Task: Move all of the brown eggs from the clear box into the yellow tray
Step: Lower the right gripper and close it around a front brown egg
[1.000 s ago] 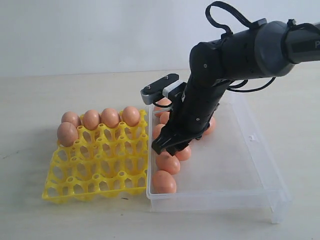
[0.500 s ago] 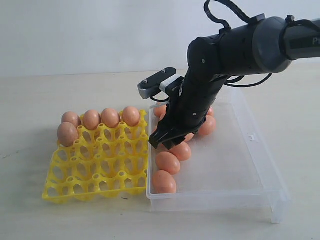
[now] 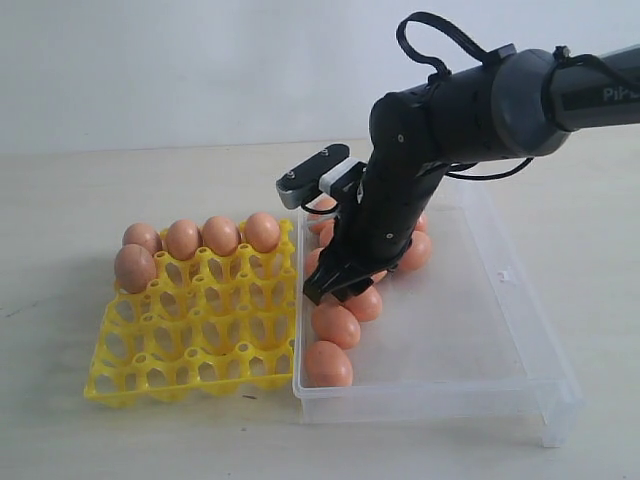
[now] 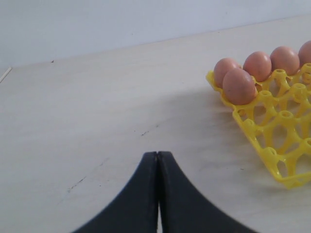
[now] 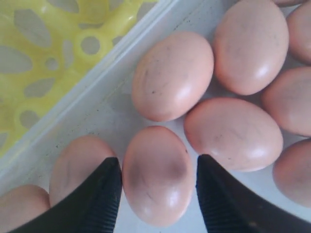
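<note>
Tabletop (image 3: 80,440), yellow tray (image 3: 102,384) (five brown eggs (image 3: 220,235)), right gripper (image 5: 157,164) spread — left gripper (image 4: 157,156) closed

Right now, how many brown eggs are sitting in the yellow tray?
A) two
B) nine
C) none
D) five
D: in the exterior view the yellow tray holds five brown eggs, four along its back row and one in front of them at the left end.
</note>
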Robot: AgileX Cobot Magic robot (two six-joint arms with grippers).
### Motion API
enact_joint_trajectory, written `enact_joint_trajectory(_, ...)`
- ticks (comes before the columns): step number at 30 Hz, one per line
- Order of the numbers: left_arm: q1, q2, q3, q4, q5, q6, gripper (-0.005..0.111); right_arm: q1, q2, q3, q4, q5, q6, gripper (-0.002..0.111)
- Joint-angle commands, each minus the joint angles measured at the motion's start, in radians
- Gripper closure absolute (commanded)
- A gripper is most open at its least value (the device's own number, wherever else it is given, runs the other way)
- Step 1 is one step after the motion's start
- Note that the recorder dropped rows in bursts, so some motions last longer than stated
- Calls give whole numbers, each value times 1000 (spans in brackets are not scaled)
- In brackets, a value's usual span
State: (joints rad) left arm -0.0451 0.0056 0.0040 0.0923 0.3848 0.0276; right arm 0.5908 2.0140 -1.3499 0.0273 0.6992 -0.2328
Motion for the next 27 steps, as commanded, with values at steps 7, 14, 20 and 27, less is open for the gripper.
enact_joint_trajectory(7,-5,-6,-4,-1,-6,-5,107,-5,50,-7,-7,-24,-4,60)
enact_joint_trajectory(14,-5,-6,-4,-1,-6,-5,107,-5,86,-7,-5,-42,-4,60)
enact_joint_trajectory(20,-5,-6,-4,-1,-6,-5,107,2,114,-4,1,-42,-4,60)
enact_joint_trajectory(27,-5,-6,-4,-1,-6,-5,107,2,116,-4,20,-38,15,50)
